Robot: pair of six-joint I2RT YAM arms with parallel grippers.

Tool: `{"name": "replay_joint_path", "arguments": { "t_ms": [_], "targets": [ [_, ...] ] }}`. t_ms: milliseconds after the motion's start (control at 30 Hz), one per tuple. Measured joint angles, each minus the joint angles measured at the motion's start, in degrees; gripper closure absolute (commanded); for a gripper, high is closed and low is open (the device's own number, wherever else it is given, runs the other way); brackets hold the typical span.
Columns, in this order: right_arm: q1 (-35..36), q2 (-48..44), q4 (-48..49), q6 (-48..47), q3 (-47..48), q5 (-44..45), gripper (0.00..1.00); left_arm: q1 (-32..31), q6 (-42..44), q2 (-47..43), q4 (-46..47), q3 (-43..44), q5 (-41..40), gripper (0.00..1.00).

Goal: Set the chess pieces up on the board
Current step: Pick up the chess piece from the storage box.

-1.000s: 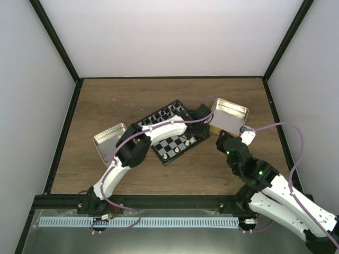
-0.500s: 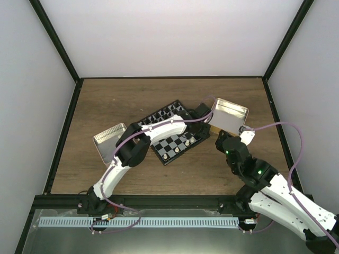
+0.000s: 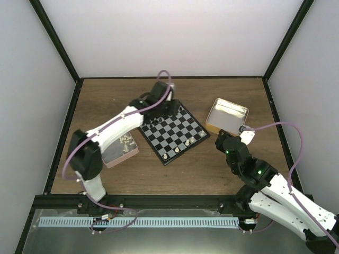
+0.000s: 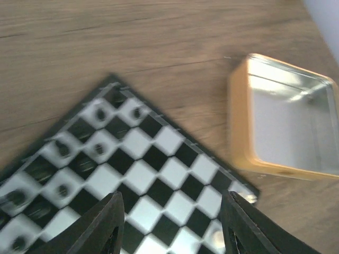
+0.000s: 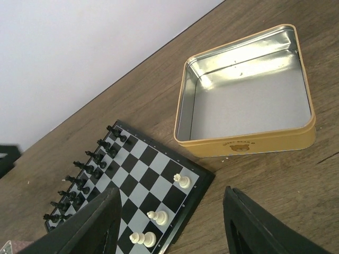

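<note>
The board [image 3: 172,132] lies askew at mid-table. Five cream-white chess pieces [image 5: 181,181] stand along its near-right edge, and the top view shows that row [image 3: 176,151] running up to the board's right corner. Black pieces [image 5: 85,169] fill the two rows on the opposite side. My left gripper [image 3: 169,108] hangs above the board's far corner, open and empty; in the left wrist view [image 4: 172,227] blurred squares [image 4: 159,174] pass beneath its fingers. The right gripper [image 3: 221,138] hovers off the board's right corner, open [image 5: 175,233], holding nothing.
An empty gold tin [image 3: 228,119] sits right of the board, also seen in both wrist views [image 5: 249,100] [image 4: 286,127]. A pink tin [image 3: 132,153] with small pieces inside lies to the left, under the left arm. Black frame rails edge the table.
The left arm has swung from the board's right side, near the gold tin, back to the far corner, and its jaws have opened. The right arm has held still.
</note>
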Motion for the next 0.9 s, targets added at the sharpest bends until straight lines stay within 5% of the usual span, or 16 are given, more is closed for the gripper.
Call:
{"name": "replay_joint_path", "arguments": {
  "t_ms": [167,500,767,900],
  "targets": [
    [0.0,0.7,1.0,-0.2,-0.2,-0.3,0.46,7.4,-2.2,-12.5,1.6,-17.2,-5.0,0.43],
    [0.0,3.0,3.2,-0.3,-0.2,-1.7,0.46,19.9,-7.2,-28.3,0.2,-36.3,-12.8,0.4],
    [0.0,2.9,3.2,-0.2,-0.8,-1.7,0.46,27.6,-11.0,-31.0,2.4,-47.4,-11.5,0.66],
    [0.0,2.9,3.2,0.0,-0.9,-1.7,0.46,29.4,-10.8,-29.0,4.2,-49.7,-9.0,0.66]
  ]
}}
